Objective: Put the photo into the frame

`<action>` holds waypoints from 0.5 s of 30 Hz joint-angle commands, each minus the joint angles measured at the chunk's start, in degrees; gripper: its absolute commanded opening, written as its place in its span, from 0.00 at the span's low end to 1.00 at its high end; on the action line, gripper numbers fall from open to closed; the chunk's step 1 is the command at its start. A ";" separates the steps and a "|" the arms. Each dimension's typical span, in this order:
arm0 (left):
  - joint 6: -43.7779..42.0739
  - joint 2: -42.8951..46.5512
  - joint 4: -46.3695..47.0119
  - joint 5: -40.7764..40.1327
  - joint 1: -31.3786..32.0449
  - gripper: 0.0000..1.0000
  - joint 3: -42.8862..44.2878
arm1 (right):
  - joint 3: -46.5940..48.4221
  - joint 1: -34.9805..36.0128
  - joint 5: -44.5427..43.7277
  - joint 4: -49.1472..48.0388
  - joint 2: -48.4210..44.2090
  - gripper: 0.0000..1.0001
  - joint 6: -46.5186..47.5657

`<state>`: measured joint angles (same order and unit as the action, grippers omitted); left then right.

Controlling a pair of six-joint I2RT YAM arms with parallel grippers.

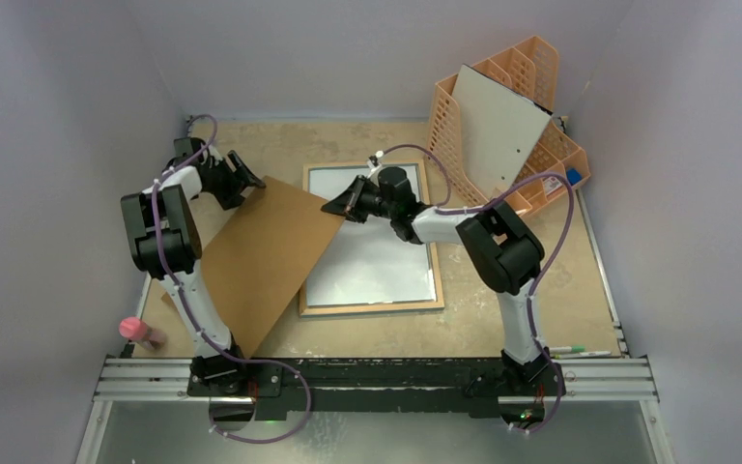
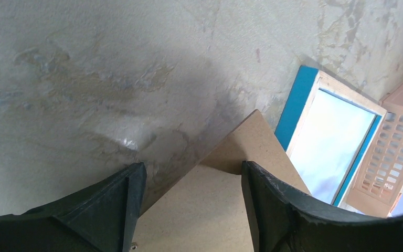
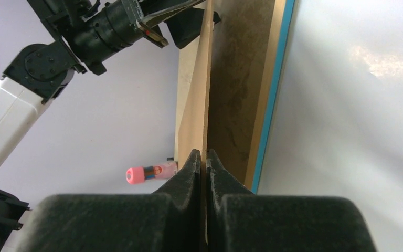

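Two arms reach over a worn tan table (image 1: 280, 145). The largest loose thing is a brown backing (image 1: 266, 256), tilted, with its near corner low by the left arm's base and its far side raised over the left rim of the frame (image 1: 372, 307). The frame lies flat mid-table, wooden back up, a blue edge showing. The pale sheet inside it may be the photo face down; no printed side shows, so that cannot be told. The right gripper (image 3: 205, 157) is clamped tight on the backing's thin edge. The left gripper (image 2: 191, 178) stands wide, fingers either side of the backing's far corner, gripping nothing. The backing is being passed from the left gripper to the right one. The backing and the right arm both cross the frame and would block anything going in. At far right an orange organiser (image 1: 541, 68) props a grey-white board (image 1: 498, 126). A pink tube (image 1: 136, 331) stands near left and pens (image 1: 572, 351) lie near right.
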<state>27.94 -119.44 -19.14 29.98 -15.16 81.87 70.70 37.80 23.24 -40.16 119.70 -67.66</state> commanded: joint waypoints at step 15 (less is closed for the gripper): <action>4.22 13.49 -18.33 -15.28 -0.39 0.94 15.15 | 2.81 -7.86 -12.23 4.39 -19.43 0.00 6.38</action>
<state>29.50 -111.53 -35.55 18.94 -13.69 93.84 70.87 31.97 16.95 -32.12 105.34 -62.65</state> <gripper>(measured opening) 0.903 0.015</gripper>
